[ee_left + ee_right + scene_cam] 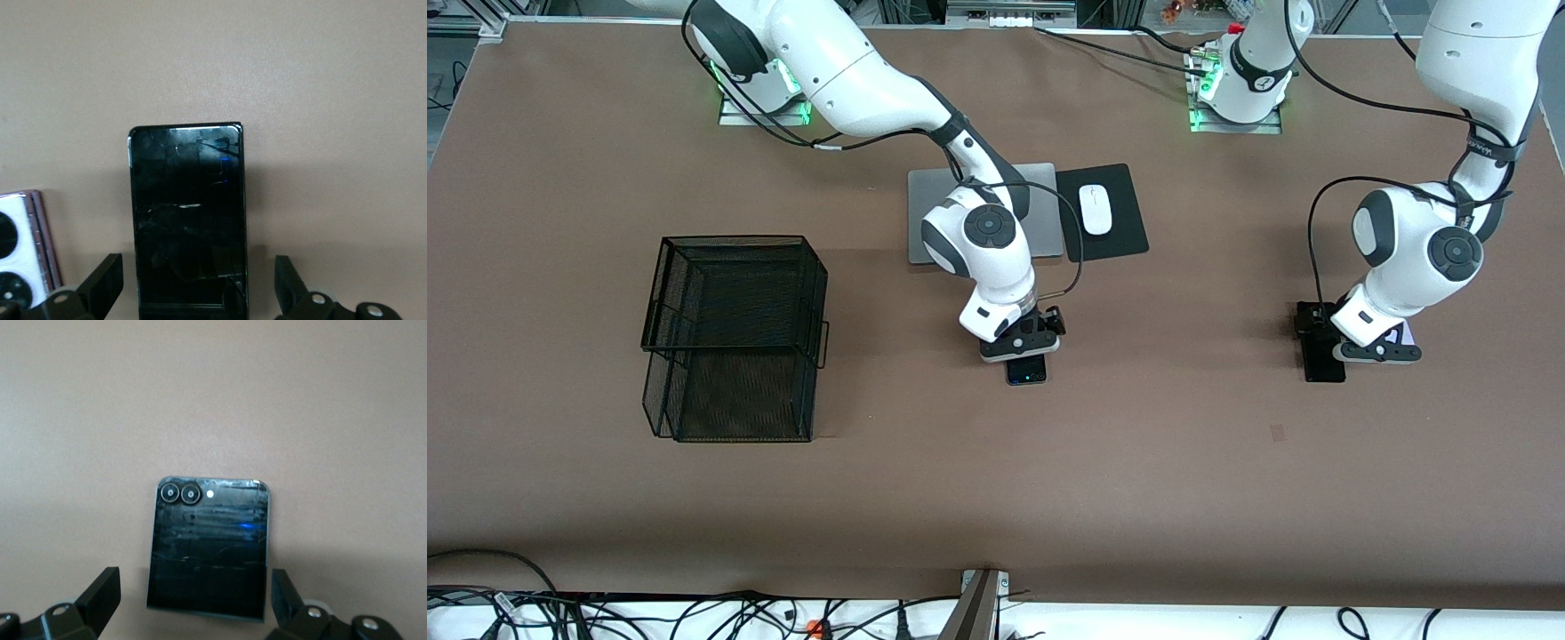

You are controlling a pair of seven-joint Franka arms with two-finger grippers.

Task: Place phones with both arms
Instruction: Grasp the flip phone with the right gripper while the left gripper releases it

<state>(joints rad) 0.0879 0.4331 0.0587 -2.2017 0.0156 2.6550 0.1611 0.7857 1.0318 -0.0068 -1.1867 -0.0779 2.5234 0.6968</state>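
The small black flip phone lies on the brown table near its middle; it also shows in the right wrist view. My right gripper hangs low over it, open, one finger on each side of the phone, not touching. The long black slab phone lies toward the left arm's end and shows in the left wrist view. My left gripper is open over it, its fingers apart from its sides. The lilac-white phone lies beside the slab phone, mostly hidden under the left hand.
A black wire mesh basket stands toward the right arm's end. A silver laptop and a white mouse on a black pad lie farther from the front camera than the flip phone.
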